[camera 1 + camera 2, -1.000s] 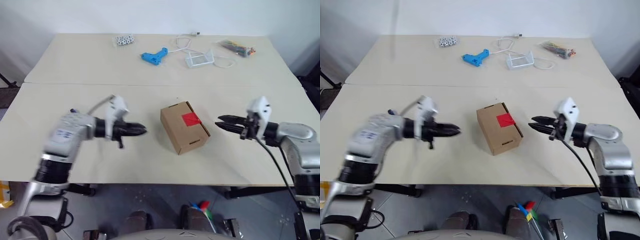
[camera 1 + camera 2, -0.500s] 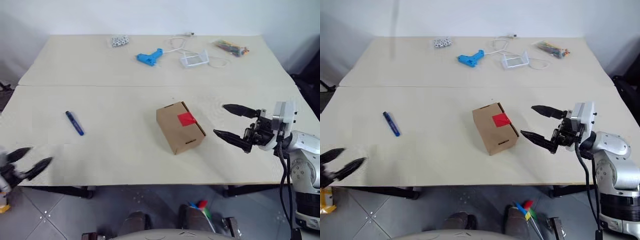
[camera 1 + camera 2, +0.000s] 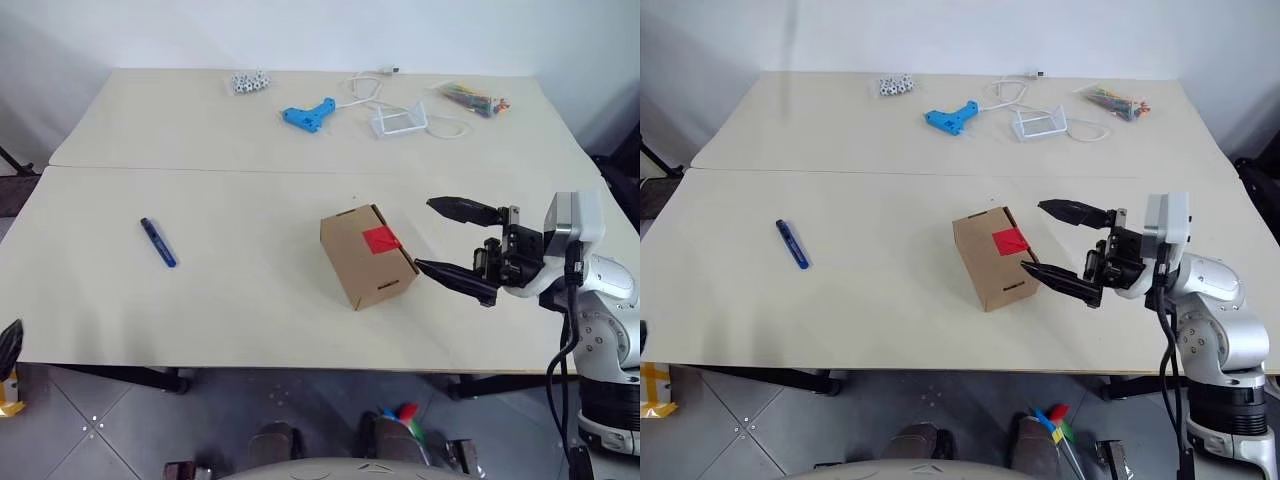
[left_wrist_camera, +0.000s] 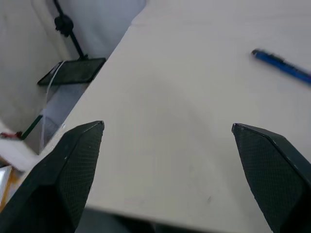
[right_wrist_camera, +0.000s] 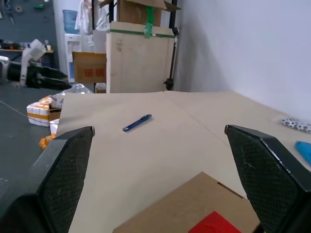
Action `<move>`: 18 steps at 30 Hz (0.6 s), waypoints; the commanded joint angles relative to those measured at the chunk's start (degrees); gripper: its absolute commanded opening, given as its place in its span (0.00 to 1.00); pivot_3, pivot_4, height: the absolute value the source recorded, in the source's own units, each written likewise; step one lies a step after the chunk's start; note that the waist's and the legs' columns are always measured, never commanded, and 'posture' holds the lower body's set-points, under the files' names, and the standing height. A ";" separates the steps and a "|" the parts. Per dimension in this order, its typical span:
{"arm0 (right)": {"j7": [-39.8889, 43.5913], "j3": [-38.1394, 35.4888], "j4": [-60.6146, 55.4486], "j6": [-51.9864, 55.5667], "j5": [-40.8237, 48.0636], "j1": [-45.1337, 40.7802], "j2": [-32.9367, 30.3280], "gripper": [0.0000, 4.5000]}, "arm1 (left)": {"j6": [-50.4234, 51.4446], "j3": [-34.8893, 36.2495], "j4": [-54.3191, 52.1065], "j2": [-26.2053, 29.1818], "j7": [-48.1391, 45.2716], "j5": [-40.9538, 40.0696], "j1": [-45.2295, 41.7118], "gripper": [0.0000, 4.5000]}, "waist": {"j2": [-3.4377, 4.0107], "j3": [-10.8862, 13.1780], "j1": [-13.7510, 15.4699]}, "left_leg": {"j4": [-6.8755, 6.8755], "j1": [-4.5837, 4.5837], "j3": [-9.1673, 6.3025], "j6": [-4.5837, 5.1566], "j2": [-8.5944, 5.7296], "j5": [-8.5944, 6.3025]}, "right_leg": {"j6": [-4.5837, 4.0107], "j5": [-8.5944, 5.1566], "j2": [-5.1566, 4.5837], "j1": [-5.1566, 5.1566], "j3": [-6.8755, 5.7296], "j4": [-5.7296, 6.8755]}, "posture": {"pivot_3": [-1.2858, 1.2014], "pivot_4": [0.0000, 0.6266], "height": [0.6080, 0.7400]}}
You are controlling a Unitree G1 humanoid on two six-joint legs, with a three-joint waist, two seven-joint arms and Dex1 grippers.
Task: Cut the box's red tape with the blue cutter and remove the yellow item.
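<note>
box [image 3: 367,255] closed, contents hidden | left pincer [image 4: 167,131] apart, at table edge | right pincer [image 3: 452,240] apart

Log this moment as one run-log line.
left gripper: open, empty | right gripper: open beside box | red tape: uncut | blue cutter: on table

The left gripper [image 4: 167,128] has its two black fingers [image 4: 68,174] spread wide, nothing between them; beyond lies the pale table [image 4: 165,97], its edge running past the fingers; the blue cutter [image 4: 282,68] lies flat on the table, well apart from the fingers; off the edge stands a dark stand [image 4: 73,58].
</note>
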 commanded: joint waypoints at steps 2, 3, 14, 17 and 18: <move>0.21 -0.49 -1.57 1.07 1.75 -0.47 -1.33 1.00 | 14.60 -18.37 -13.90 -4.10 17.34 4.67 -11.18 1.00 | -0.13 -0.06 0.90 | 0.02 -0.02 -0.10 0.13 -0.17 0.08 | 0.06 0.03 0.13 0.05 -0.02 0.07 | 0.52 0.24 1.00; 0.26 -0.51 -2.18 1.41 2.07 -0.16 -1.54 1.00 | 17.24 -18.72 -14.17 -5.28 21.15 4.80 -14.51 1.00 | -0.28 -0.15 0.77 | 0.04 -0.06 -0.08 0.15 -0.19 0.11 | 0.07 0.05 0.17 0.05 -0.04 0.06 | 0.52 0.24 1.00; -3.04 -1.97 -6.34 2.21 2.85 3.74 -1.86 1.00 | 31.85 -28.12 -5.62 -18.36 47.74 15.31 -38.85 1.00 | -0.43 -0.24 0.29 | 0.11 -0.05 0.13 0.00 0.12 0.04 | 0.09 0.07 0.81 -0.02 0.07 0.00 | 0.52 0.24 1.00; -3.64 -2.76 -7.24 2.00 3.04 5.49 -2.00 1.00 | 31.58 -31.15 -0.93 -18.70 48.61 17.84 -41.56 1.00 | -0.45 -0.25 0.47 | 0.14 -0.04 0.13 0.01 0.10 0.04 | 0.09 0.07 0.80 0.01 0.08 -0.01 | 0.52 0.24 1.00; -3.86 -3.12 -7.38 2.09 3.25 5.91 -2.14 1.00 | 31.68 -31.52 0.07 -18.89 48.73 18.24 -42.22 1.00 | -0.45 -0.25 0.51 | 0.14 -0.04 0.13 0.01 0.09 0.04 | 0.09 0.07 0.80 0.01 0.09 -0.01 | 0.52 0.24 1.00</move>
